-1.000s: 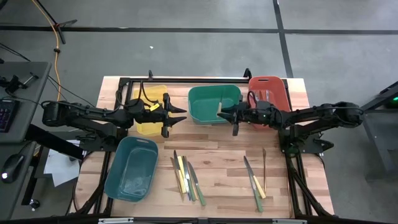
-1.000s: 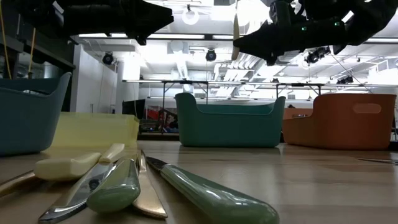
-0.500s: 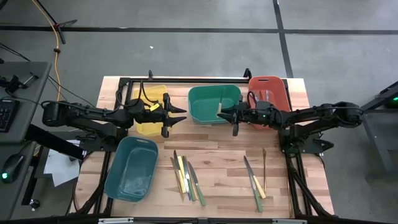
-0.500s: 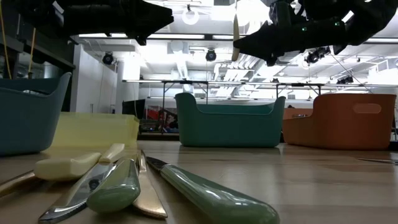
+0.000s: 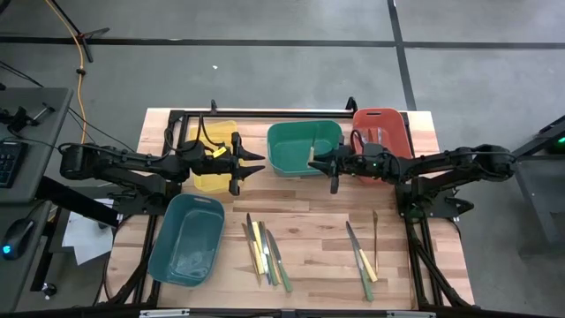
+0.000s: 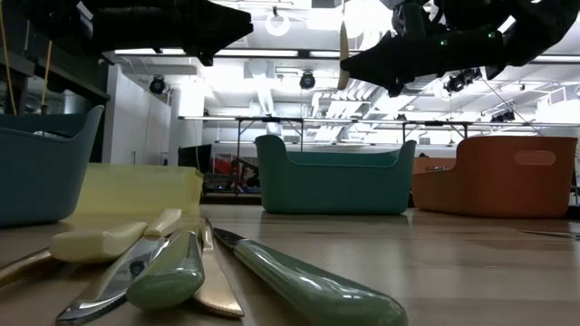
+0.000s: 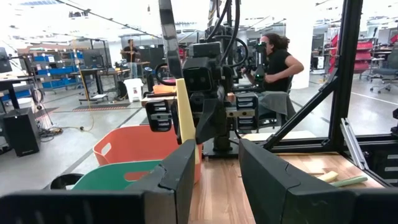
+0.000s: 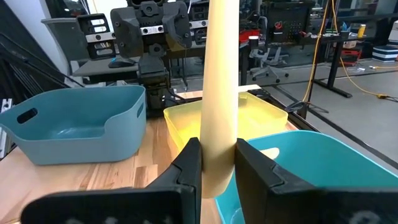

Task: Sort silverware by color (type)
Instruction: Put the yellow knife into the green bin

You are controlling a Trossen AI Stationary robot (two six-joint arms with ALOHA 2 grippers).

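Utensils [image 5: 266, 250] — before four bins [image 5: 304, 147]

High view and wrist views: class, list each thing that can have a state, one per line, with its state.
Left end effector: open, empty, raised beside the yellow bin.
Right end effector: shut on a cream-handled utensil, held upright over the green bin.
Teal bin: looks empty.
Red bin: holds utensils.
Loose silverware: lying flat on the table.

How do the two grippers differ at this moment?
The right gripper is shut on a cream-handled utensil, held upright; the left gripper is open and holds nothing. The right gripper hangs at the rim of the green plastic bin; the left gripper hangs beside the yellow plastic bin. Both are raised above the wooden table and point toward each other.
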